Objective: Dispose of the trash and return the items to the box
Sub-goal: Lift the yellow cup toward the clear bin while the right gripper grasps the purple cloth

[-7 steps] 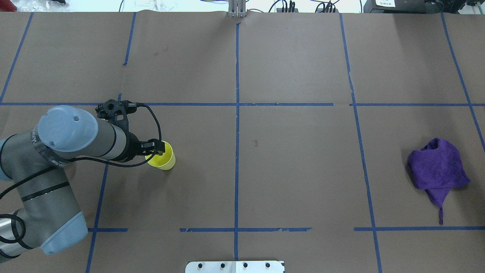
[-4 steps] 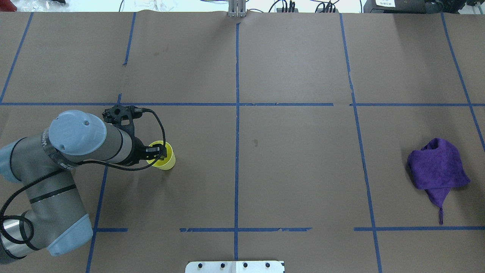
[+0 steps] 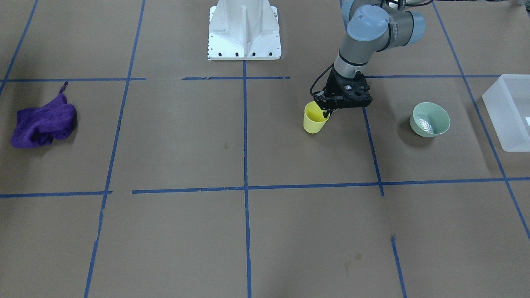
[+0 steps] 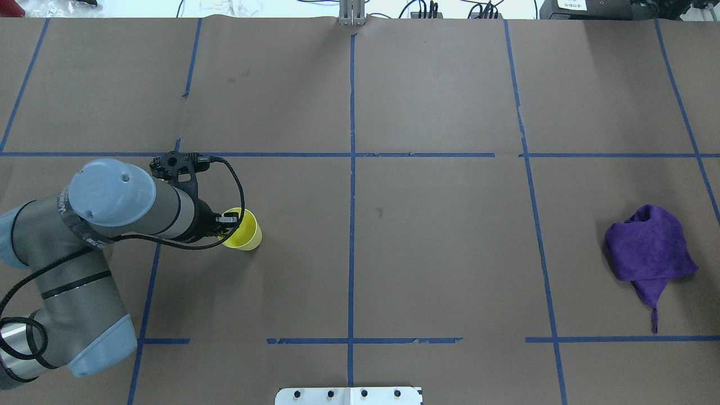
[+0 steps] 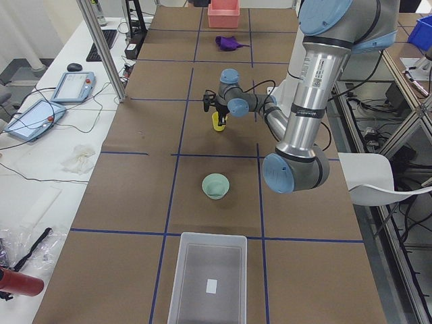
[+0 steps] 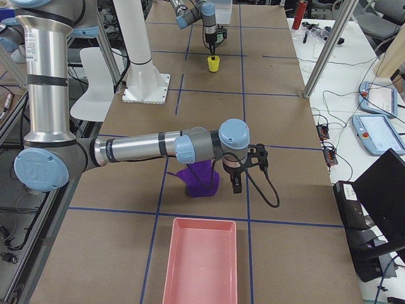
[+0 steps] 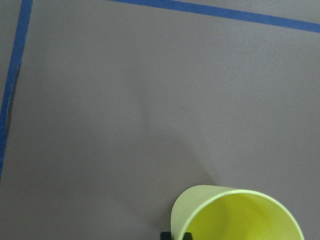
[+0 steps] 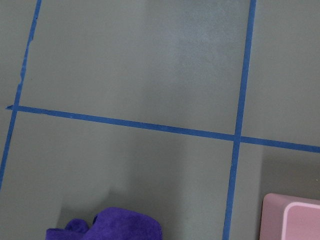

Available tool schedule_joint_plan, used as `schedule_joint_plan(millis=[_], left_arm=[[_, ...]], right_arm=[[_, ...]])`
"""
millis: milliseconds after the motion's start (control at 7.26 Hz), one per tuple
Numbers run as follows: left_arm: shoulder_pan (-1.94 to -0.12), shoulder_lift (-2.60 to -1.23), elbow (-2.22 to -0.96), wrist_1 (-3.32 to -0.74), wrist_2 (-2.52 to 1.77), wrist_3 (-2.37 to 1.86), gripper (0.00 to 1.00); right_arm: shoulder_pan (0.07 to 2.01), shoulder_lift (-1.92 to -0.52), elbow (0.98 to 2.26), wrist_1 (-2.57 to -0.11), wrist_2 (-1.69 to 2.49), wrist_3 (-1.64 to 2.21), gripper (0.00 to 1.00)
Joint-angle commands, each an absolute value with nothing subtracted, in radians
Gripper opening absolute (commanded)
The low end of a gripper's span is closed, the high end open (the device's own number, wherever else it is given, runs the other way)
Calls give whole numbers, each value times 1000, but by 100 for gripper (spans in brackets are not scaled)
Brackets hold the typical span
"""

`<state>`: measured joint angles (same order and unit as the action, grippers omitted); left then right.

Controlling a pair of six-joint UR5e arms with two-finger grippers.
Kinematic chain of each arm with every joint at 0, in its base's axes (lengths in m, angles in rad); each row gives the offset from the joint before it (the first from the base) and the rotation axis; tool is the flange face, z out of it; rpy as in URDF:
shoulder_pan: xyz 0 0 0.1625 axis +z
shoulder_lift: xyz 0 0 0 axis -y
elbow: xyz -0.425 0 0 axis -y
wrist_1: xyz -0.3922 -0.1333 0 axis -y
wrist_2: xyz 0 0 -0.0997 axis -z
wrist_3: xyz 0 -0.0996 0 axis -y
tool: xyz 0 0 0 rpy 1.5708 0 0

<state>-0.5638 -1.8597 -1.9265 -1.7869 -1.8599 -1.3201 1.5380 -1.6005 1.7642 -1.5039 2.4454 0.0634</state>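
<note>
While the left tool (image 3: pixel 327 111) clenches the cup (image 3: pixel 313 123) by its rim, one finger inside the mouth and one against the outer wall, we see the cup close to upright. Its long axis is vertical, with the mouth up and the narrower base down at the bench (image 3: pixel 290 231). The base rests on the bench. The cup is in front of the robot's left shoulder, well clear of the blue tape lines.

Farther toward the robot's left, well apart from the cup, the bowl (image 3: pixel 430 120) stands mouth up with its white mark showing inside. It lies between the cup and the box (image 3: pixel 507 111), which sits at the left end of the bench.

At the other end, the right tool (image 6: pixel 235 182) hangs just beside a purple cloth (image 6: pixel 199 180), near a pink tray (image 6: pixel 201 266). We cannot tell whether this tool is clenched or released.
</note>
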Motion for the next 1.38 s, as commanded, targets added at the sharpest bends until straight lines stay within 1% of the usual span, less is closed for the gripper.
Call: schedule_joint_plan(millis=[0,138,275,551,688,964,1101,1239], left_arm=[[-753,-1926,-2021,-1557,-1983,-1205,0],[-847,-1956,-2060,-1458,-1983,-1101,0],[-923,-1945,-2074,-1445,-1986,-983,0],[-1110,-1867,-2066,-1445,-1994,-645,0],[-1202,-1840,-2030,-1445,-2000,-467,0],[-1424,-1839,-1859,-1456,-2128,-121,0],[-1496,-1839,-1798,-1457,-2147,-4,0],[-1523,-1838,-1767,-1474,-2148,61,0]], right_arm=[[1498,-1598,1773,-1493,2445,168,100],[1420,-1603,1820,-1445,2438,318,100],[1337,-1614,1825,-1354,2418,466,100],[1096,-1678,1825,-1087,2242,789,100],[1024,-1696,1824,-1075,2208,846,100],[951,-1753,1821,-1075,2148,850,100],[940,-1775,1819,-1075,2145,847,100],[933,-1776,1806,-1077,2120,845,85]])
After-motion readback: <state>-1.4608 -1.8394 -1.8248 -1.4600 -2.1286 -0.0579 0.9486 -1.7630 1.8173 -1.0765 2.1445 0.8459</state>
